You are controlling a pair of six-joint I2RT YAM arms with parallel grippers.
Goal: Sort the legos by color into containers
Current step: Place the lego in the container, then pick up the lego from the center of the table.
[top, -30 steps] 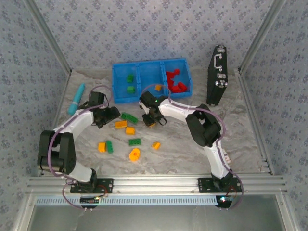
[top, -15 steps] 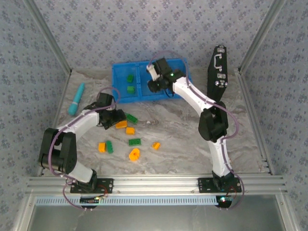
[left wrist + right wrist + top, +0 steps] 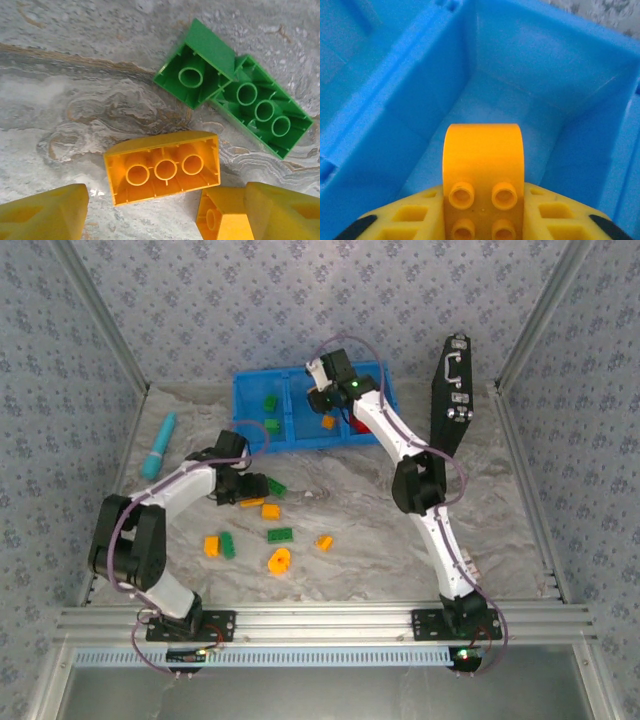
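We begin with the arched orange brick [image 3: 482,155]. The right gripper [image 3: 482,212] clamps it with a yellow finger [image 3: 402,220] against each flank. It hangs over the middle compartment of the blue tray [image 3: 240,415], which has three compartments side by side.

In the overhead view one orange piece [image 3: 328,422] shows in that middle compartment, by the tray's near wall. We cannot tell whether it is the clamped brick or a second one. The tray's left compartment holds two green bricks [image 3: 270,402]. Its right compartment holds red bricks [image 3: 360,427], which the right arm hides too much for us to count.

On the marbled table [image 3: 400,530], near of the tray, we count five loose orange bricks [image 3: 270,511], one of them rounded. We also count three green patches [image 3: 280,534].

The left gripper [image 3: 250,490] hangs over the cluster closest to the tray with its jaws spread and nothing between them. Its wrist view shows four bricks there, all but one lying hollow side up. Two are green, a square one [image 3: 192,75] touching a long one [image 3: 262,112]. The other two are orange, one whole [image 3: 162,167] and one cut off by the frame edge, just beside a finger [image 3: 285,215].

One teal cylinder [image 3: 158,444] lies left of the tray. One black case [image 3: 452,395] stands right of it.
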